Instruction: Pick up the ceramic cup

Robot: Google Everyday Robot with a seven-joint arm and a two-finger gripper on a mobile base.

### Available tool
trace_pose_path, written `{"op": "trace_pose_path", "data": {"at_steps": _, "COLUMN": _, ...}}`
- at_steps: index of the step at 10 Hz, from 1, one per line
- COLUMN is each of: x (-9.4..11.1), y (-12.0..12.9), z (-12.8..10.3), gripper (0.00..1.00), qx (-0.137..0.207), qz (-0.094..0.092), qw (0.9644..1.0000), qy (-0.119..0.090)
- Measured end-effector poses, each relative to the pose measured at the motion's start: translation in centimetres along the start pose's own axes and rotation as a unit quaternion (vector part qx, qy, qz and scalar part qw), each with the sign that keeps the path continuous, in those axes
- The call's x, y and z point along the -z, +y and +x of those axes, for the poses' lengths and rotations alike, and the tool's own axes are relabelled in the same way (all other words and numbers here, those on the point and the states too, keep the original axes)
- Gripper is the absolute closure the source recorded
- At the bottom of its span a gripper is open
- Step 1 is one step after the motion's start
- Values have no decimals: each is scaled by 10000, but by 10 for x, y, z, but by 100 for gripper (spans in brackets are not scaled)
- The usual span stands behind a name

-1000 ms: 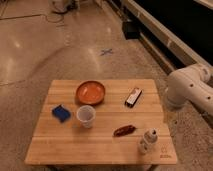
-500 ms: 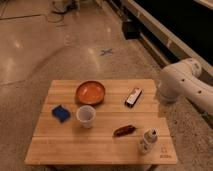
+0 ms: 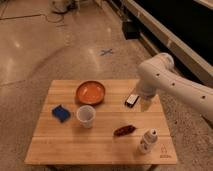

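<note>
The ceramic cup [image 3: 86,115] is small, white and round, standing upright on the wooden table [image 3: 70,145] left of centre, just below the orange bowl [image 3: 90,92]. My white arm reaches in from the right. The gripper [image 3: 145,105] hangs over the table's right part, beside a dark rectangular packet [image 3: 131,99], well to the right of the cup and apart from it.
A blue sponge [image 3: 61,112] lies left of the cup. A reddish-brown snack item [image 3: 123,130] lies right of it. A small white capped bottle [image 3: 147,140] stands near the front right corner. Polished floor surrounds the table; a dark wall runs at the right.
My arm has swung left from the right edge of view and now reaches over the table's right side. The objects on the table have not moved.
</note>
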Motion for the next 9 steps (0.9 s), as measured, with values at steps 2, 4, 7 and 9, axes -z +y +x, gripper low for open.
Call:
{"op": "trace_pose_path", "data": {"at_steps": 2, "x": -14, "y": -11, "z": -43, "gripper": 35, "qx": 551, "qz": 21, "qw": 9983, "qy": -165}}
{"op": "trace_pose_path", "data": {"at_steps": 4, "x": -24, "y": -15, "z": -71, "gripper": 35, "qx": 877, "qz": 3, "qw": 9957, "qy": -310}}
{"op": "trace_pose_path", "data": {"at_steps": 7, "x": -37, "y": -10, "z": -113, "gripper": 35, "qx": 1319, "qz": -106, "qw": 9892, "qy": -632}}
{"op": "trace_pose_path", "data": {"at_steps": 9, "x": -46, "y": -4, "z": -135, "gripper": 35, "qx": 1557, "qz": -187, "qw": 9840, "qy": -842}}
